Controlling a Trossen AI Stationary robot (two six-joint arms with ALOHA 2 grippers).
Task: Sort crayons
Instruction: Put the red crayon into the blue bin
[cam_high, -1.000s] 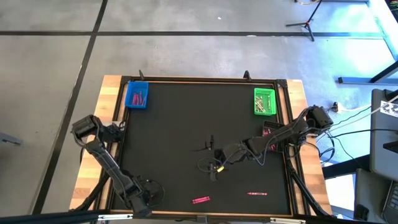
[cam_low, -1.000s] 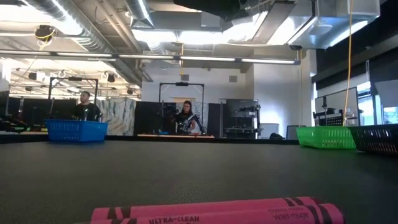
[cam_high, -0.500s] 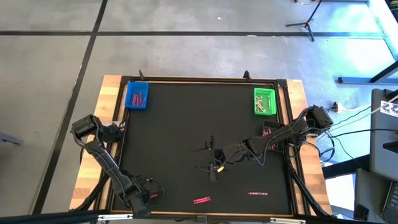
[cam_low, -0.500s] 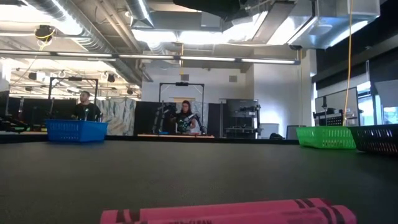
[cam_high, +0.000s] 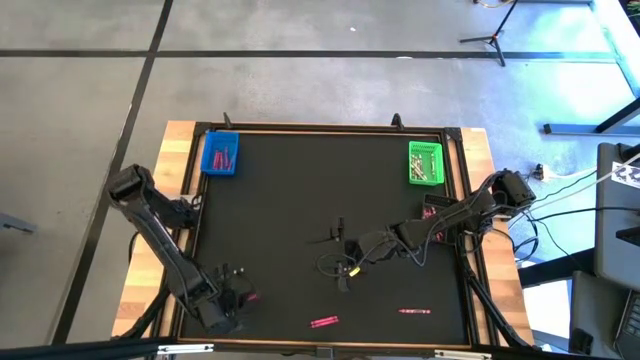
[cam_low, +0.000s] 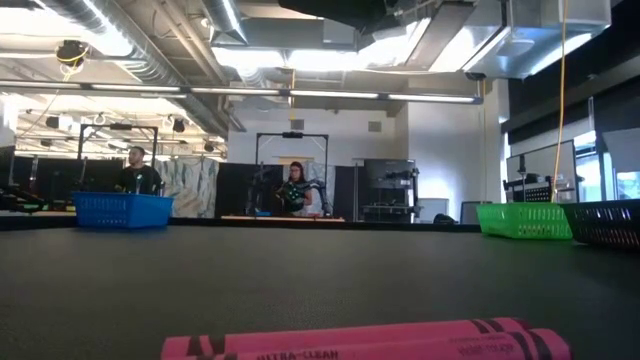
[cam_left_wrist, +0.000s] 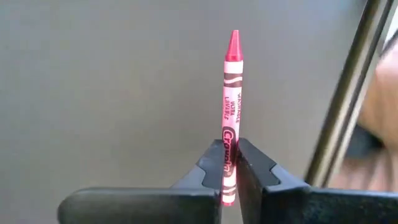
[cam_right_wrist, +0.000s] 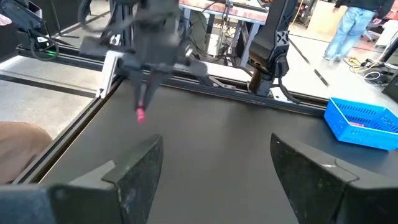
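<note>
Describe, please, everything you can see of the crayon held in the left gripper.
The crayon is a thin pink-red stick in a paper wrapper with dark bands and printed lettering, its bare pointed tip facing away from the wrist. The left gripper is shut on its lower part, fingers pressing both sides. It is lifted off the dark mat, near the table's front-left corner.

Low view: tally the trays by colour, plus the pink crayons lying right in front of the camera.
Blue tray: 1
Green tray: 1
Black tray: 1
Pink crayons: 2, lying side by side
Total: 5
</note>
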